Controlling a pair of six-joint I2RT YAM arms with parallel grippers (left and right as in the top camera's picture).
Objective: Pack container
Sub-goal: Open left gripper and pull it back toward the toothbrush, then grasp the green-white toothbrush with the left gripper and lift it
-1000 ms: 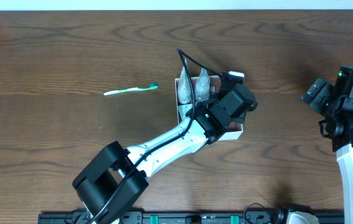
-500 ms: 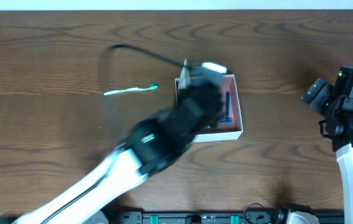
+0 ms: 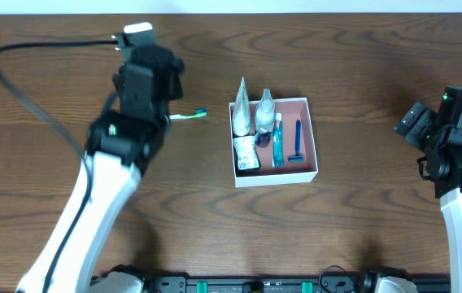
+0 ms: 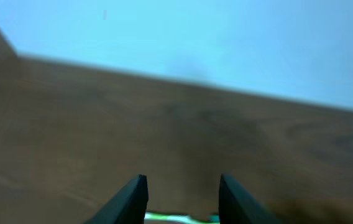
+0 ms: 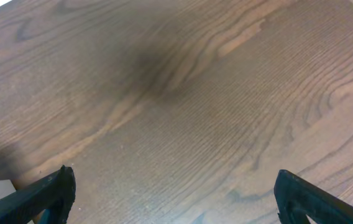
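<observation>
Already the container (image 3: 310, 122) looks well on its way to full: it sits square at the middle of the table (image 3: 361, 65), a shallow white-walled box with a pink floor. It holds two clear bottles (image 3: 265, 110) at its far left corner, a sachet (image 3: 246, 152) in front of them, a slim tube (image 3: 278, 140) and a blue razor (image 3: 298, 142) lying side by side toward the right wall. One thing is left outside it, the green and white toothbrush (image 3: 189, 115). It lies on the wood just to the container's left, its long axis running nearly across the table with the bristle end toward the box and the handle end hidden under the left arm (image 3: 101, 175). The left gripper (image 4: 183, 179) hangs over that handle end. Its wrist view shows both fingers standing apart with only bare wood between them, and a blurred green strip crosses the bottom edge of the gap, so it is open and holds nothing. The right gripper (image 5: 175, 174) is spread wide over empty table, well apart on the far side of the container. I judge the left arm much the nearer, and a pick would need its fingers across the handle, not along it.
</observation>
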